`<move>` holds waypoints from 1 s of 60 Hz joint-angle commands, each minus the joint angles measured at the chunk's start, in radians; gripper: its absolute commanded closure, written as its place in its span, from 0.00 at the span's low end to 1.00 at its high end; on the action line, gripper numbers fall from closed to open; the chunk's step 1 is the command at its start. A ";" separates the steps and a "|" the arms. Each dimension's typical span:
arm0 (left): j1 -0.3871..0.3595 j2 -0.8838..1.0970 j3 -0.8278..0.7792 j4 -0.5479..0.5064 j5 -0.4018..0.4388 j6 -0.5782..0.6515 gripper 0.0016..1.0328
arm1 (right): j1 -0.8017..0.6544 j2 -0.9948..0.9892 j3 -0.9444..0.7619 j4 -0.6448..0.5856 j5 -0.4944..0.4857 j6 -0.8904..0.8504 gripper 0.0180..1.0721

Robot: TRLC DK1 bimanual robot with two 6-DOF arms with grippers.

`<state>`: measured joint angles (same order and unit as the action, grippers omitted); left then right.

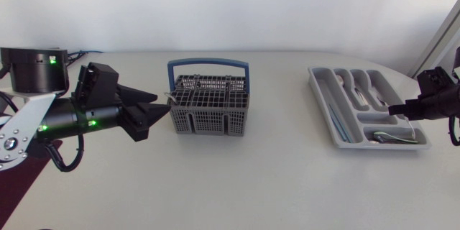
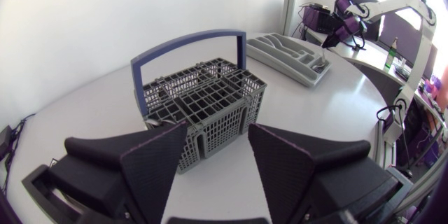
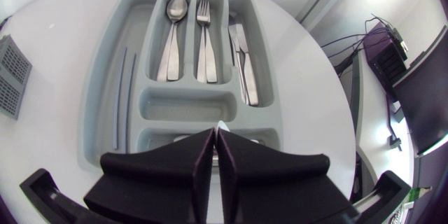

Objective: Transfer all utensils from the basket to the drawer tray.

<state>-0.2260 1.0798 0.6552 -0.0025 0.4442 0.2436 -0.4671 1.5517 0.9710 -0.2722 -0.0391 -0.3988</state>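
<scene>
Meanwhile, left gripper (image 2: 218, 134) agape beside basket (image 2: 203, 98) — right gripper (image 3: 215, 134) clenched over tray (image 3: 96, 94).

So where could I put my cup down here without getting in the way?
The widest bare patch is the table in front of the basket and the tray; the strip between the two is bare too. It is crowded where the left pincer nearly meets the basket, and at the tray's end under the right pincer.

Bright, diffuse light throughout; counter (image 1: 237, 187) evenly lit. Basket (image 1: 209, 108) casts soft, short shadow on near side. Highlights on spoon (image 3: 171, 42). Left wrist view: daylight glare far right. Wrist views bow at edges.
</scene>
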 commanded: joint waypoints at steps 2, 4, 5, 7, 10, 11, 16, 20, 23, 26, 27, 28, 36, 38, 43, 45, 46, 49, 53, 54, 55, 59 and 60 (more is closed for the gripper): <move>-0.007 -0.020 -0.006 -0.010 0.001 -0.010 0.39 | -0.010 0.041 -0.034 0.041 0.024 -0.032 0.90; -0.007 -0.021 -0.006 -0.011 -0.001 -0.009 0.39 | -0.010 0.045 -0.038 0.047 0.027 -0.032 0.90; -0.006 -0.021 -0.006 -0.011 -0.001 -0.009 0.39 | -0.010 0.045 -0.041 0.048 0.028 -0.032 0.89; -0.004 -0.021 -0.005 -0.013 -0.001 -0.009 0.39 | -0.005 0.048 -0.048 0.059 0.039 -0.032 0.89; -0.004 -0.023 -0.005 -0.017 -0.001 -0.009 0.39 | 0.007 0.051 -0.064 0.080 0.059 -0.038 0.87; -0.004 -0.023 -0.003 -0.017 -0.001 -0.009 0.39 | 0.012 0.051 -0.069 0.082 0.067 -0.038 0.86; -0.004 -0.026 -0.005 -0.019 -0.001 -0.007 0.39 | 0.027 0.054 -0.089 0.097 0.087 -0.040 0.69; -0.003 -0.029 -0.006 -0.019 -0.007 -0.001 0.39 | 0.035 0.056 -0.109 0.113 0.097 -0.044 0.55; -0.001 -0.032 -0.008 -0.019 -0.010 0.000 0.39 | 0.039 0.059 -0.117 0.114 0.105 -0.049 0.49; 0.005 -0.032 -0.006 -0.021 -0.010 0.005 0.39 | 0.044 0.059 -0.126 0.117 0.105 -0.052 0.44; 0.007 -0.032 -0.005 -0.022 -0.010 0.006 0.39 | 0.045 0.057 -0.129 0.119 0.105 -0.052 0.42; 0.008 -0.032 -0.005 -0.024 -0.010 0.008 0.39 | 0.047 0.056 -0.130 0.120 0.105 -0.054 0.41; 0.022 -0.032 0.011 -0.036 -0.012 0.026 0.39 | 0.056 0.031 -0.149 0.130 0.117 -0.058 0.27; 0.025 -0.029 0.014 -0.036 -0.013 0.033 0.39 | 0.059 0.025 -0.152 0.130 0.119 -0.058 0.23; 0.031 -0.024 0.018 -0.042 -0.013 0.046 0.39 | 0.059 0.018 -0.155 0.130 0.127 -0.058 0.16; 0.031 -0.023 0.017 -0.044 -0.015 0.052 0.39 | 0.059 0.015 -0.155 0.131 0.128 -0.058 0.15; 0.031 -0.023 0.017 -0.044 -0.015 0.054 0.39 | 0.058 0.015 -0.153 0.131 0.130 -0.058 0.14; 0.031 -0.023 0.015 -0.047 -0.016 0.063 0.39 | 0.051 0.011 -0.152 0.130 0.131 -0.061 0.12; 0.037 -0.023 0.017 -0.053 -0.016 0.074 0.39 | 0.048 -0.016 -0.158 0.120 0.131 -0.072 0.10; 0.039 -0.023 0.017 -0.054 -0.016 0.077 0.39 | 0.048 -0.024 -0.161 0.119 0.131 -0.074 0.10; 0.040 -0.023 0.018 -0.054 -0.016 0.080 0.39 | 0.048 -0.036 -0.163 0.113 0.130 -0.074 0.10; 0.042 -0.021 0.026 -0.068 -0.016 0.100 0.39 | 0.050 -0.079 -0.160 0.068 0.119 -0.074 0.10; 0.042 -0.021 0.029 -0.070 -0.018 0.105 0.39 | 0.050 -0.091 -0.155 0.053 0.114 -0.072 0.10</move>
<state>-0.1921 1.0626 0.6559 -0.0570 0.4320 0.3046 -0.4141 1.5276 0.8310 -0.1802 0.0803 -0.4507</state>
